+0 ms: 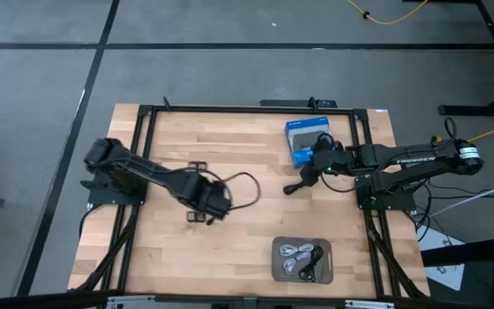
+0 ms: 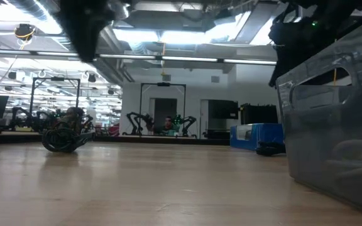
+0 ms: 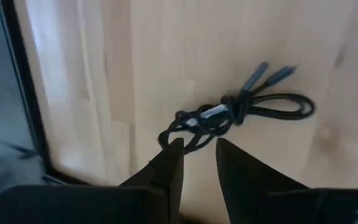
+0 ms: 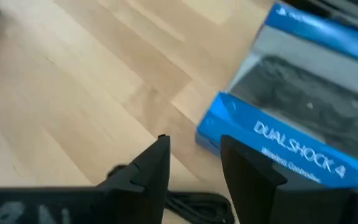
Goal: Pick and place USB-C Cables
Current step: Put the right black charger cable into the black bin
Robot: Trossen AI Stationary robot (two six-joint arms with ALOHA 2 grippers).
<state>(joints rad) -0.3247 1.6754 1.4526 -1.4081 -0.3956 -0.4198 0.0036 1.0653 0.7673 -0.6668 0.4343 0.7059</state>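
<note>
Above black cable [image 3: 229,115], left jaws slightly parted, seemingly empty.

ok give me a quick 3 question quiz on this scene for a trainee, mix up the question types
1. True or false: the left gripper is shut on the black cable on the table.
2. Multiple choice: where do cables already lie? A) in the clear tray at the table's near edge B) on top of the blue box C) on the floor
3. Fill in: the right gripper hovers beside the ____ box, its fingers apart.

Key
1. False: its fingers are open, and the cable lies just beyond them.
2. A
3. blue
</note>
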